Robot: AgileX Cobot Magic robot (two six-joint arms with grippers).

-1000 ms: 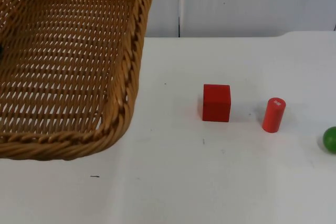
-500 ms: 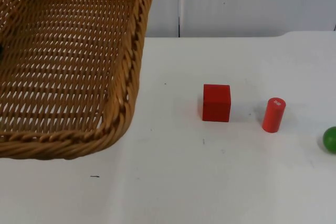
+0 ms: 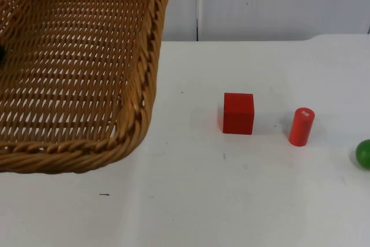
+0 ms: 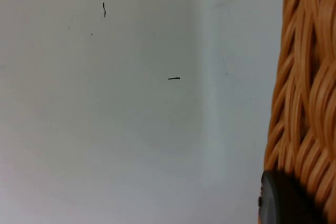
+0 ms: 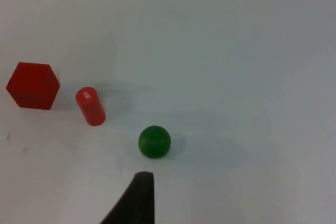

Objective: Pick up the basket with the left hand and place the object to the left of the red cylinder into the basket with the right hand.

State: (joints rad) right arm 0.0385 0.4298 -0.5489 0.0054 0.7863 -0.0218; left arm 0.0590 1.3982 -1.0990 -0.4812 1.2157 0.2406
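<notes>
Basket lifted, red cube waiting

The left gripper (image 4: 286, 203) is clamped on the wicker basket (image 3: 75, 79) rim, holding it above the table (image 3: 231, 201). The right gripper's (image 5: 137, 195) spread cannot be judged; it hangs above the table near the green ball (image 5: 154, 141). Red cube (image 3: 238, 113) sits just left of the red cylinder (image 3: 301, 126).

The top view and the right wrist view, looking down, share the red cube (image 3: 239, 113) (image 5: 32, 85).

Basket (image 3: 75, 85) left of cube (image 3: 238, 113); cylinder (image 3: 301, 126), then ball (image 3: 363, 154), rightward.
</notes>
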